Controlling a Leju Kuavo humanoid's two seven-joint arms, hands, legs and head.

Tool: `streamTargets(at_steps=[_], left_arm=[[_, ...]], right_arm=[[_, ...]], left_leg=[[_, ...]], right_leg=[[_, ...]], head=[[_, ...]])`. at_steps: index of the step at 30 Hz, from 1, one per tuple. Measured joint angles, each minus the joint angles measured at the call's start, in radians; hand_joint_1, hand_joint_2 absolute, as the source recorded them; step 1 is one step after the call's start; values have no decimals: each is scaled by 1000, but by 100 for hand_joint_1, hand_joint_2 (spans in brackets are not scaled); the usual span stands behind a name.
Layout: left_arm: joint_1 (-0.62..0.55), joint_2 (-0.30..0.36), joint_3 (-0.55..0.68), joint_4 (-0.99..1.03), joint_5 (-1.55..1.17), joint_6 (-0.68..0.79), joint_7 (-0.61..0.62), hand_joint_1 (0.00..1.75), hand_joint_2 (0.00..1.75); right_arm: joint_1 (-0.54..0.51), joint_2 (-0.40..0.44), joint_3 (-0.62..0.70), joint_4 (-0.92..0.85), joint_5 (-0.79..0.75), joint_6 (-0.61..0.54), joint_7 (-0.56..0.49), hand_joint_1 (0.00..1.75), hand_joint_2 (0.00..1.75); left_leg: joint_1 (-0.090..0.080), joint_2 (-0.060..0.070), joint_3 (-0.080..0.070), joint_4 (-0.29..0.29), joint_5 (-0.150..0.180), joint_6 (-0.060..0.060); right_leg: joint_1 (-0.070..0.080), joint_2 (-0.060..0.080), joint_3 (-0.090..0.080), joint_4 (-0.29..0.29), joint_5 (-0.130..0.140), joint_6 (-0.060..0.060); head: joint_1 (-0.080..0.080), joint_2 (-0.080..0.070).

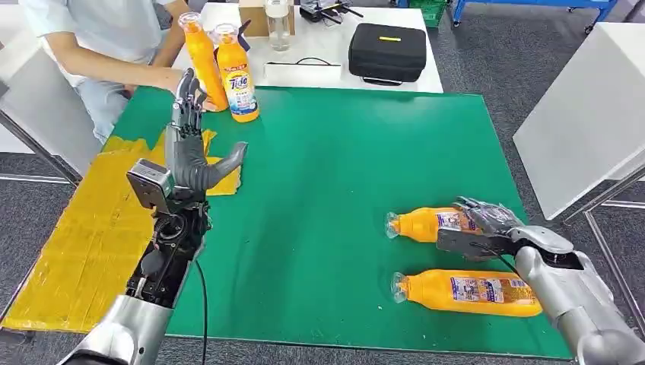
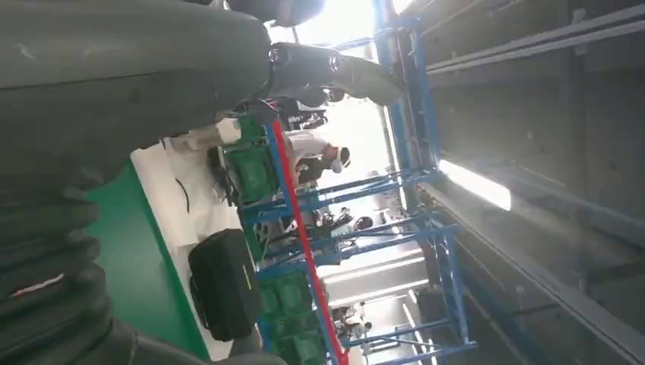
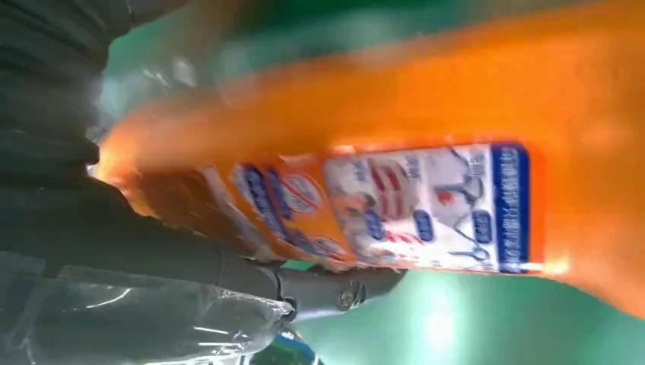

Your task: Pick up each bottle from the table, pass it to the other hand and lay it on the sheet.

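Covering the table, green mat beside yellow sheet.

A wide bare stretch of green mat is lying open between the two arms. Two upright bottles and a person's forearm are crowding the far left corner, just beyond the raised left hand. Two lying bottles are occupying the near right.

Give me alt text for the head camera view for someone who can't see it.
On a green table, the robot's right hand closes over the farther of two lying orange bottles; the nearer lying bottle is untouched. The left hand is raised, fingers apart, above a yellow sheet, near two upright bottles and a seated person.
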State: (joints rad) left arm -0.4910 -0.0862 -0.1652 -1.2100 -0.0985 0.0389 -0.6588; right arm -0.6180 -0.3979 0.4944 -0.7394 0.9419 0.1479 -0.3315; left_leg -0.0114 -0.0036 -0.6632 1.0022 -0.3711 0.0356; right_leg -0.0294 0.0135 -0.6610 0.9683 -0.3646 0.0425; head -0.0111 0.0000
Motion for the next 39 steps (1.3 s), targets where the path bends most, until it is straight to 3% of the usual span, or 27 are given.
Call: streamTargets(at_steps=[4, 5, 6, 9, 11, 12, 20, 30, 35, 39], left_arm=[[2, 0, -1, 7, 6, -5, 1, 0, 175], [2, 0, -1, 9, 7, -5, 1, 0, 175], [3, 0, -1, 10, 8, -5, 1, 0, 175], [6, 0, -1, 15, 11, -5, 1, 0, 175], [11, 0, -1, 17, 11, -5, 1, 0, 175], [13, -1, -1, 17, 13, -5, 2, 0, 175], [47, -3, 9, 10, 13, -3, 15, 0, 175], [60, -5, 15, 2, 10, 0, 18, 0, 175], [75, -6, 20, -19, -13, 0, 20, 0, 175], [75, -6, 19, -25, -19, -3, 24, 0, 175]], right_arm=[[-1, -5, 3, 27, 11, 50, 16, 23, 175], [-3, -6, 3, 32, 15, 50, 18, 51, 175], [-6, -6, 3, 39, 18, 50, 21, 122, 175], [-21, 2, 5, 67, 36, 44, 44, 173, 175], [-31, 10, 8, 90, 48, 29, 61, 161, 175], [-36, 15, 9, 98, 55, 20, 71, 175, 175], [-45, 74, 14, 144, 100, -186, 114, 175, 175], [-44, 105, 10, 150, 100, -229, 117, 175, 175], [-27, 160, -82, 105, 105, -398, 188, 175, 175], [-23, 208, -208, 30, -38, -466, 123, 175, 175]], left_leg=[[0, 0, 0, 0, 0, 0], [0, 0, 0, 0, 0, 0], [0, 0, 0, 0, 0, 0], [0, 0, 1, 0, 0, 0], [0, 0, 2, 0, 0, 0], [0, 0, 2, 0, 0, 0], [0, 1, 4, 0, 0, 0], [0, 0, 4, 0, 1, 1], [0, 0, 3, 0, 1, 1], [0, 0, 3, 0, 2, 0]], right_leg=[[0, 0, 0, 0, 0, 0], [0, 0, 0, 0, 0, 0], [0, 0, 0, 0, 0, 0], [0, 0, 2, 0, 0, 0], [0, 0, 2, 0, 0, 0], [0, 0, 3, 0, 0, 0], [0, 1, 4, 0, 1, 0], [0, 0, 4, 0, 1, 0], [0, 0, 3, 0, 1, 1], [0, 0, 3, 0, 1, 1]], head=[[0, 0], [0, 0], [0, 0], [0, 0], [0, 0], [0, 0], [0, 0], [0, 0], [0, 0], [0, 0]])
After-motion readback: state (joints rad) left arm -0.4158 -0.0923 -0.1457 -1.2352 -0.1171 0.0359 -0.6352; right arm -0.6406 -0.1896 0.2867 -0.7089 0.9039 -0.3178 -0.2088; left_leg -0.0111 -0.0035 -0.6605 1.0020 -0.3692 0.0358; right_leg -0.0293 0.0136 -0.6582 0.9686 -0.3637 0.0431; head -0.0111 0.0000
